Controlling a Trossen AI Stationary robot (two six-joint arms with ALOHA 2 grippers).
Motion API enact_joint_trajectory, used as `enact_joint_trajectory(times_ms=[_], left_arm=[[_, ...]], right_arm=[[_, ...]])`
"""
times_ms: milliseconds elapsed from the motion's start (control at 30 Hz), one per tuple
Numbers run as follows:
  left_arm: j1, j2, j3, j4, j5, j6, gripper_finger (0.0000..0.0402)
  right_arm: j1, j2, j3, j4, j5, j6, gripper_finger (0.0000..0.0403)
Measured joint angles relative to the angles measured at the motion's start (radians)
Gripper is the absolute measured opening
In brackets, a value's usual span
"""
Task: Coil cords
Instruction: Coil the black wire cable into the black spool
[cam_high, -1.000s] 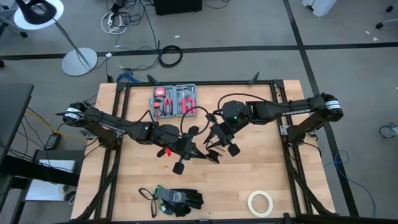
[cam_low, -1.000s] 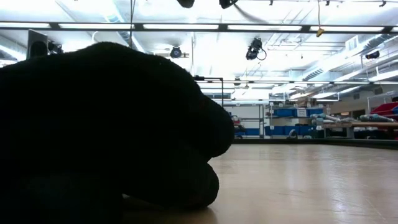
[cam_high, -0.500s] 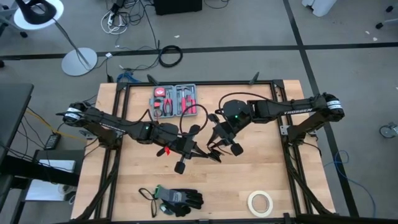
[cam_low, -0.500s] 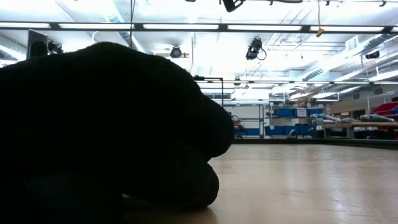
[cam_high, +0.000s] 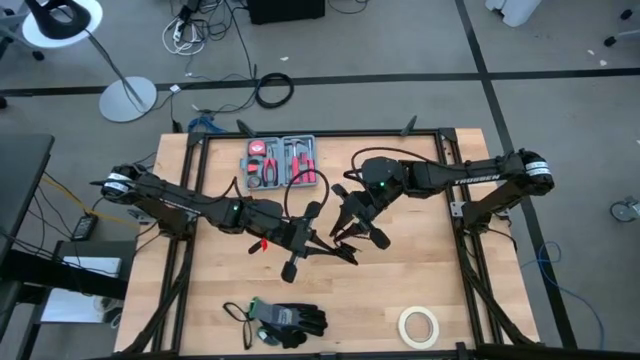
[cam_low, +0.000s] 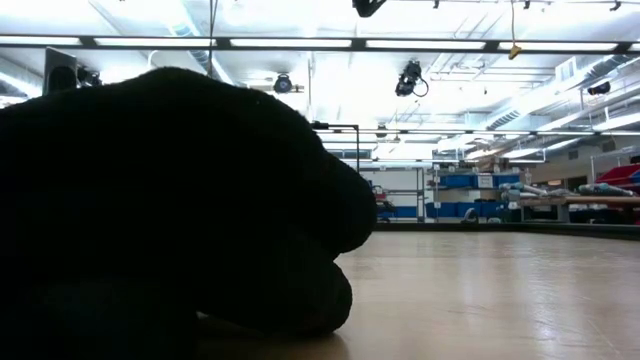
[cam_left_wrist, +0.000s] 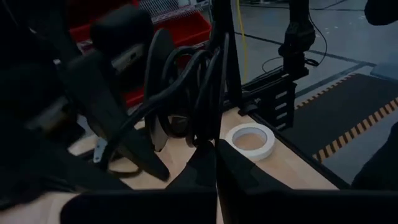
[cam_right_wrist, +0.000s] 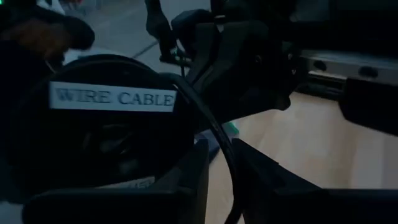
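Bench (cam_high: 440, 270) centre: left gripper (cam_high: 318, 240) jaws clamped on cord (cam_high: 297, 190) loops. Right gripper (cam_high: 352, 228) jaws narrowing onto cord strand since a second ago; grip unconfirmed. Coiling mid-way.

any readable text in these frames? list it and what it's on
"WIRE CABLE": white label on a dark round spool, right wrist view.
White lettering on the right arm, high view: too small to read.
Label on the gloves, high view: too small to read.
No other text is readable.
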Motion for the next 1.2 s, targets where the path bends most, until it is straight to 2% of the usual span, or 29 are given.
enact_joint_trajectory(times_ms=[133, 533, 600, 700, 967, 1200], left_arm=[[0.000, 0.000, 0.000, 0.005, -0.020, 0.050, 0.0000], [0.002, 0.000, 0.000, 0.077, -0.021, 0.118, 0.0000], [0.002, 0.000, 0.000, 0.082, -0.021, 0.118, 0.0000], [0.002, 0.000, 0.000, 0.082, -0.024, 0.118, 0.0000], [0.002, 0.000, 0.000, 0.085, -0.030, 0.110, 0.0000], [0.002, 0.000, 0.000, 0.107, -0.030, 0.111, 0.0000]], right_arm=[[0.000, 0.000, -0.045, 0.092, -0.011, 0.079, 0.0070], [0.001, 0.001, -0.099, 0.159, -0.079, 0.223, 0.0069], [0.005, 0.001, -0.099, 0.170, -0.067, 0.220, 0.0054], [0.011, 0.001, -0.099, 0.168, -0.055, 0.187, 0.0010], [0.011, 0.001, -0.099, 0.121, -0.084, 0.275, 0.0001], [0.012, 0.001, -0.161, 0.139, -0.055, 0.342, 0.0001]])
